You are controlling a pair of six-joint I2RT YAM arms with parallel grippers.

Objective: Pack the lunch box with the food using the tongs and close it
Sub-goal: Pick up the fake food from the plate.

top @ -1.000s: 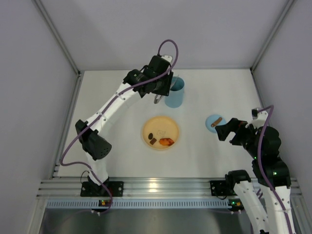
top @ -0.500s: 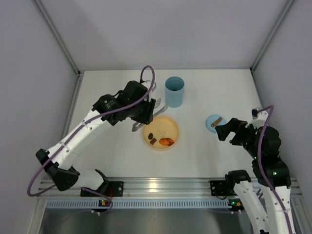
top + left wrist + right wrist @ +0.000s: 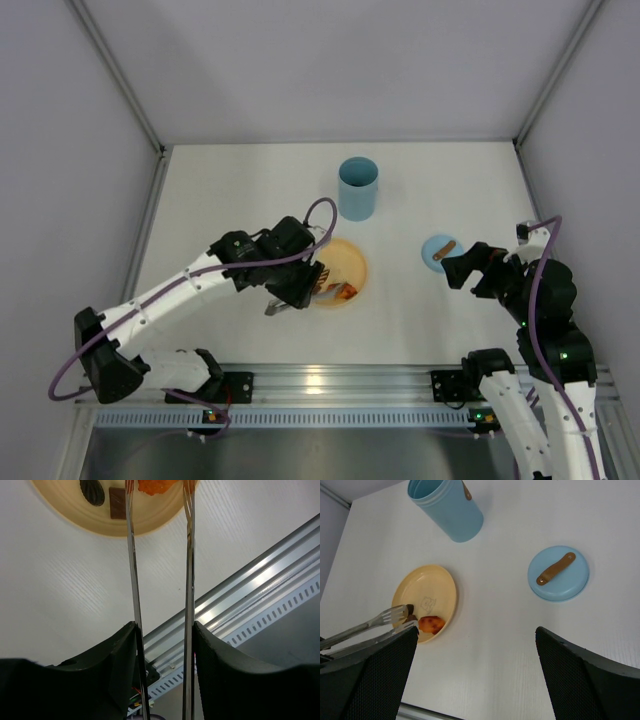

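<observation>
on the white surface (image 3: pixel 250 190) the open lunch box (image 3: pixel 358 188) stands upright beyond the yellow plate (image 3: pixel 352 262), right jaws spread idle near its lid (image 3: pixel 438 251), left jaws pinching the tongs (image 3: pixel 189 555), tips straddling an orange food piece (image 3: pixel 155 485), seemingly to grab it.

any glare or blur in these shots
Top external: bright glare on the metal rail, table evenly lit. Left wrist: the same rail glares, tongs sharp. Right wrist: lunch box and lid crisp, no glare.
</observation>
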